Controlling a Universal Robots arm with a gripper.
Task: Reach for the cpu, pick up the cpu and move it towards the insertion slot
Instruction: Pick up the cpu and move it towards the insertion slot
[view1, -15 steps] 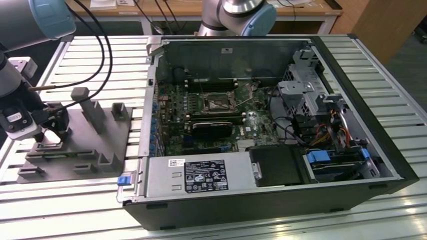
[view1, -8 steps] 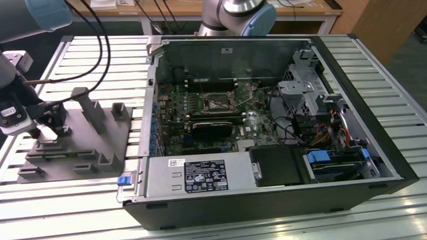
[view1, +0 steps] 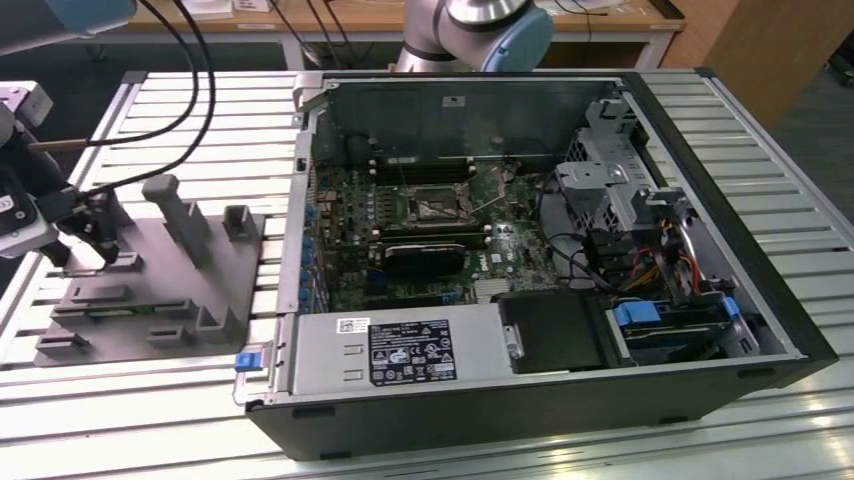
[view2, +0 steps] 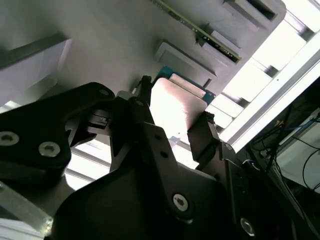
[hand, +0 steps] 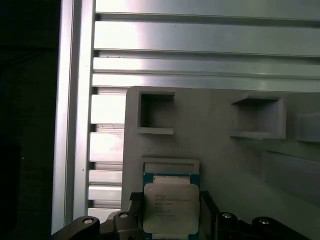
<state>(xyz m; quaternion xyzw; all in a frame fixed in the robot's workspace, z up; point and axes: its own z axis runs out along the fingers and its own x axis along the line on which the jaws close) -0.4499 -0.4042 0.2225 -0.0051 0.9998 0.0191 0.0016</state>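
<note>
Pick-up step: our hand (hand: 170, 210) pinches the cpu (hand: 169, 200), raised above the grey fixture (hand: 225, 145). Lifting calls for a level hold.

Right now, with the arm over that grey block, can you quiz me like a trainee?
1. True or false: the cpu already sits in the insertion slot.
2. The gripper hangs over: A) the motherboard B) the grey fixture C) the power supply.
3. Fill in: the computer case lies on the exterior view's ____ of the fixture.
Key: 1 false; 2 B; 3 right.
</note>
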